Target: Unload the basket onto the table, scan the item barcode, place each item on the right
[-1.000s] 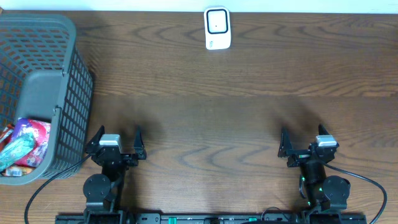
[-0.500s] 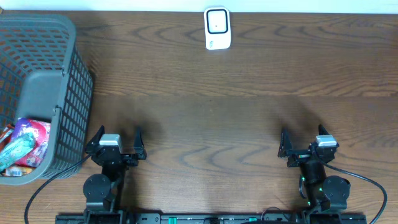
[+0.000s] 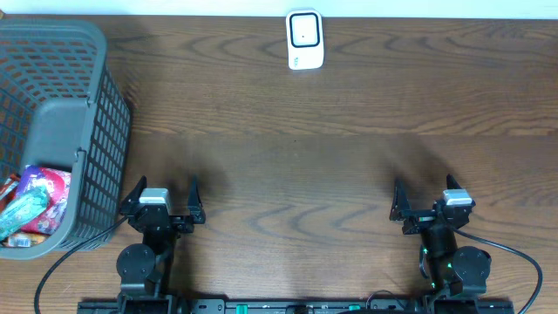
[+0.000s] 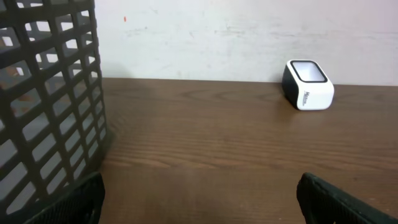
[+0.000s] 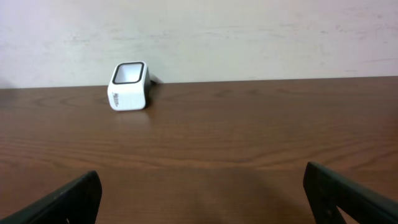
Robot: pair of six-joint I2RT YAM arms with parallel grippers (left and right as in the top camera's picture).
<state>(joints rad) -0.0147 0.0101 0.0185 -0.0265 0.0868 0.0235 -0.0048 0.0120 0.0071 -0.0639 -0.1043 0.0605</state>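
- Left fingers (image 4: 71, 202): spread wide apart, nothing between them, gripping nothing. Low over the near edge of the counter (image 3: 288, 157), just beside the basket.
- Right fingers (image 5: 62, 202): also spread wide apart and gripping nothing. Low over the near edge of the counter on the right side, well apart from the left pair.
- Scanner (image 3: 305, 39): a small white box with a dark-framed window on its top face. Upright at the far edge of the counter, about in the middle, close to the pale wall (image 4: 249, 37). Well apart from both pairs of fingers; ahead and to the right in the left wrist view, ahead and to the left in the right wrist view.
- Basket (image 3: 105, 166): dark grey plastic with lattice walls, at the left end of the counter.
- Packets (image 3: 35, 201): several colourful ones, red, pink and green, in a heap inside the basket at its near left corner. Partly cut off by the edge of the overhead view; barcode not possible to make out.
- Bare brown wood between the scanner and the fingers.
- Black cable (image 3: 514, 262): in a curve near the base of the right arm.
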